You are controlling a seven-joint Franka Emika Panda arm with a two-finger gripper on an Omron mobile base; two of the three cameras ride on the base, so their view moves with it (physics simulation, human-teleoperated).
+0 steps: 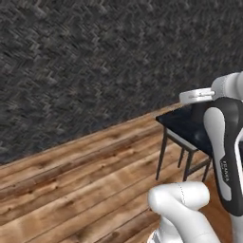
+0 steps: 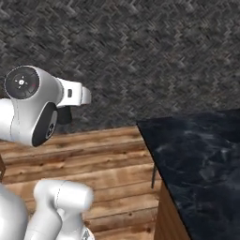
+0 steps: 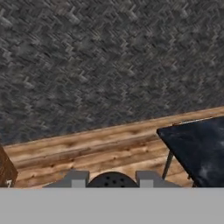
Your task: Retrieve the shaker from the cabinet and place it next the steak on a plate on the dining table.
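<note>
In the hand view the round black dotted top of the shaker sits between my two grey fingertips, so my gripper is shut on it. The hand points at a dark herringbone wall and a wooden floor. A corner of the dining table's black marble top shows at the right, also as the dining table and the dining table. In the right base view the gripper hangs under the white hand, left of the table. The plate, the steak and the cabinet are out of view.
Thin grey legs of a stool stand under the table's edge. The table's brown wooden base is at the lower right. A brown wooden corner juts in at the left. Wooden floor runs to the wall.
</note>
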